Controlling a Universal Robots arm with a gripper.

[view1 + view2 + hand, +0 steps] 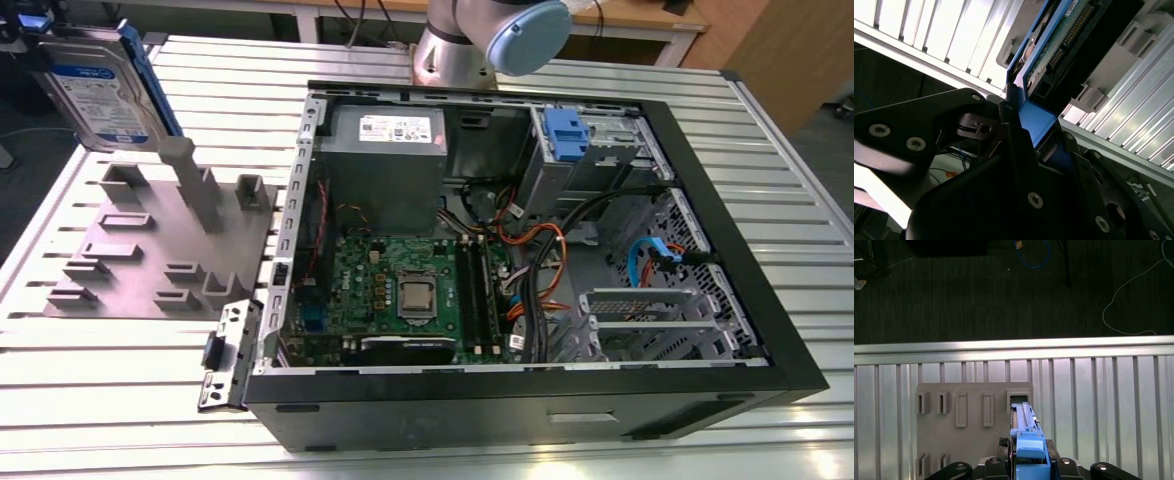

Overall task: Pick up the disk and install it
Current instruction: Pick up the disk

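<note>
Disk (87, 85) clamped in tool (1030, 462), lower end at grey holder (134, 240).

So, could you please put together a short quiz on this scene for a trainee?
1. True or false: the disk already sits inside the computer case.
2. In the second wrist view, what does the gripper clasp? A) an orange cable B) the disk's blue frame C) the motherboard
3. Fill in: the disk stands toward the exterior view's ____ of the computer case.
Key: 1 false; 2 B; 3 left.
</note>
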